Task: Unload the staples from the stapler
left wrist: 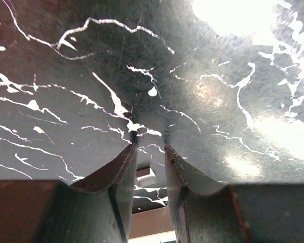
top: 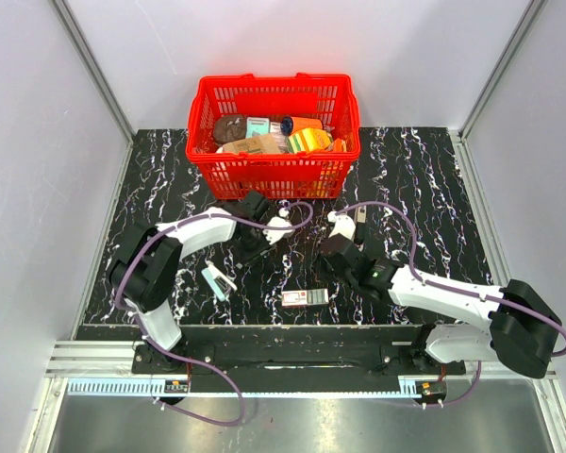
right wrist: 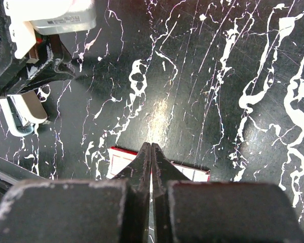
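- Teal stapler (top: 219, 281) lies on the table (top: 424, 189), ungripped.
- Left gripper (left wrist: 150, 142) stands narrowly parted, empty.
- Right gripper (right wrist: 151, 146) is pinched closed, empty.

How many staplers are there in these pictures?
1. The stapler lies on the black table, left of the white-and-red box. The red basket holds several things, so another may be hidden there.

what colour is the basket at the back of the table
The basket is bright red; the top external view shows it best.
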`<state>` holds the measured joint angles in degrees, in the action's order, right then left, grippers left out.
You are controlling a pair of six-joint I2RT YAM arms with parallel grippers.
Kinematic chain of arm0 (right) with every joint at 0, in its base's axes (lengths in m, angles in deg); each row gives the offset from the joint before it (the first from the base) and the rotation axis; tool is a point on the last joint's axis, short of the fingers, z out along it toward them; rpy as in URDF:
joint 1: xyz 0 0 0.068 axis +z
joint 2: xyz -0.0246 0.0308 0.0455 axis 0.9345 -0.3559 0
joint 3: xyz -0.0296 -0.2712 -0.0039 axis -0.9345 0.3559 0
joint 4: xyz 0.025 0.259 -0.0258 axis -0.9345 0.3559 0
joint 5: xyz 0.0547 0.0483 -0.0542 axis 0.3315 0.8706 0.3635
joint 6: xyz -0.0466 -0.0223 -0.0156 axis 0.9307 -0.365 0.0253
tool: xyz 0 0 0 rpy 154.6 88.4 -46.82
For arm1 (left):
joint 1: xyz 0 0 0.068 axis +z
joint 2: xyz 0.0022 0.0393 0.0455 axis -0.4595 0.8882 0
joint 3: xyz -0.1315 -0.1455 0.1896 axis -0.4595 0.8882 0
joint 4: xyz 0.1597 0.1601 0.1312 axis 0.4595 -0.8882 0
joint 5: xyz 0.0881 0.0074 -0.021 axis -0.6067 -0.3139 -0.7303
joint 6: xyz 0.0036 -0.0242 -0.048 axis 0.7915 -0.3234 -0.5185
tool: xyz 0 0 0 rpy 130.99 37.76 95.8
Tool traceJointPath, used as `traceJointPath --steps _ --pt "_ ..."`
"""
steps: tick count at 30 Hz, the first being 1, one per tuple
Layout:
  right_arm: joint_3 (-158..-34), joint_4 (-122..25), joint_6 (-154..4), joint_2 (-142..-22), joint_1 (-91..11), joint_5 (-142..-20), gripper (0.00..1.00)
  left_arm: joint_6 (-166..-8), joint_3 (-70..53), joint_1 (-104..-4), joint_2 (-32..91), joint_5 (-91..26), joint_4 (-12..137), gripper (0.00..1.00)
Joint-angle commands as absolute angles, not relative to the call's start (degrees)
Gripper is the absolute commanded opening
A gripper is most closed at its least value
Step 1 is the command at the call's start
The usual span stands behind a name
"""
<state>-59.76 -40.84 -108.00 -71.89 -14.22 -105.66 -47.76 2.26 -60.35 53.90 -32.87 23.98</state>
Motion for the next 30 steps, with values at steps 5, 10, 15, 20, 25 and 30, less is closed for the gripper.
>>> traceJointPath --steps 5,10,15,20,25,30 --pt "-59.59 -42.9 -108.24 -70.19 -14.48 -108.05 0.02 -45.2 -2.61 -60.14 49.38 -29.01 19.19 0.48" --pt "-59.41 -42.81 -108.24 -70.1 -14.48 -108.31 0.08 -33.78 2.22 -58.39 43.49 -30.15 17.6 0.66" --pt "-59.41 -42.9 -108.42 -69.93 -14.4 -108.4 0.13 -22.61 8.2 -55.66 38.56 -30.95 20.32 0.82" --pt "-59.5 -43.08 -108.51 -69.84 -14.4 -108.48 0.13 -16.1 9.88 -54.6 38.73 -30.16 22.78 0.89" --pt "-59.5 -43.16 -108.51 -69.31 -14.4 -108.66 0.13 -13.63 10.67 -54.69 40.49 -29.98 27.26 0.89" --pt "-59.06 -43.16 -108.59 -68.78 -14.4 -108.84 0.12 -13.36 10.23 -54.69 42.86 -29.63 29.03 0.89"
